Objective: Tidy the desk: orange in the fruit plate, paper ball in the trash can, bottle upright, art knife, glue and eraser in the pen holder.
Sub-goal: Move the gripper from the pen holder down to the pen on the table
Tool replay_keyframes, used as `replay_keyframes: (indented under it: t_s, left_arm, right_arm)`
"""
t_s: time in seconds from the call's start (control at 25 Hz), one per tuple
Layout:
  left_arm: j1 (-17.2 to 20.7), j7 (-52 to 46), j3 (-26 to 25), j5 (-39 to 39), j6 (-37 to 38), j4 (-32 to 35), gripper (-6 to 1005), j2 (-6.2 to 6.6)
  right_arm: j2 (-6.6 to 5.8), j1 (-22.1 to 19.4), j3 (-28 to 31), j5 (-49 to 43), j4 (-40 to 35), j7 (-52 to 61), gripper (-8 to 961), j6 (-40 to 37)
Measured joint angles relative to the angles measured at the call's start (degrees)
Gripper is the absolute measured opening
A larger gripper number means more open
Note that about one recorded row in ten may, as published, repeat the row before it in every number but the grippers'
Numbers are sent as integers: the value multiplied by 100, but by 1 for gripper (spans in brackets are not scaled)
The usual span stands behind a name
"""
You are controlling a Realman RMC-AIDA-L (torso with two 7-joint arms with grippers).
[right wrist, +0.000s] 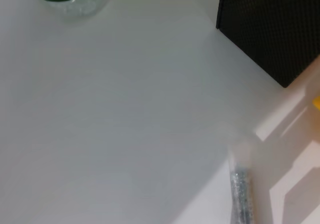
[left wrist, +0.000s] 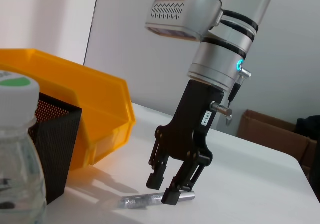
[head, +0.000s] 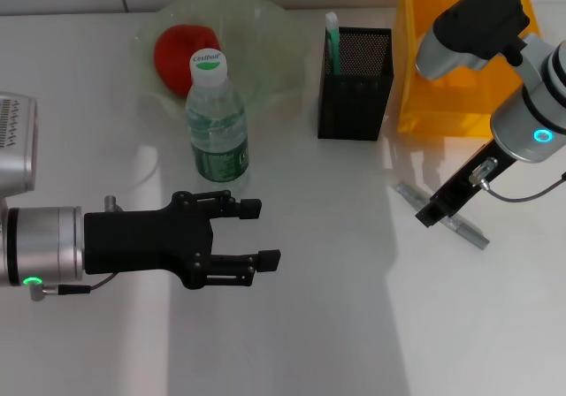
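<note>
Left end effector (head: 265, 232) nearest lens, fingers spread wide, empty, hovering at 5 o'clock of bottle (head: 217, 122). Bottle upright: done. Orange (head: 181, 49) in fruit plate (head: 274, 34): done. Green-capped item (head: 332, 34) stands in pen holder (head: 355, 82). Art knife (head: 462, 224) lies on worktop (head: 336, 308), my right end effector (left wrist: 167, 186) straddling it, fingers narrowly parted, not gripping. Paper ball, eraser unseen.

**Partly out of sight**

The right gripper (head: 431, 215) covers the middle of the art knife (head: 466, 228), and whether its fingertips touch it cannot be told. The bottle (left wrist: 17, 154) is cut by the left wrist picture's edge. The bottle (head: 215, 122) hides part of the orange (head: 181, 49).
</note>
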Motion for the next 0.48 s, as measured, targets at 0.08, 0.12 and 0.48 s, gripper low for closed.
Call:
replay_keyframes:
  t_s: [0.08,0.12,0.48]
  left_arm:
    - [0,7,0,0,-2,-4,783,-1]
    - [0,25,0,1,-5,-31,783,-4]
    - [-24,38,-38,132,-17,-64,783,-36]
  right_arm:
    - [-1,47,-46,0,131,6,379,66]
    - [-1,64,-60,0,181,8,375,92]
    - [12,147,-69,-148,354,27,338,213]
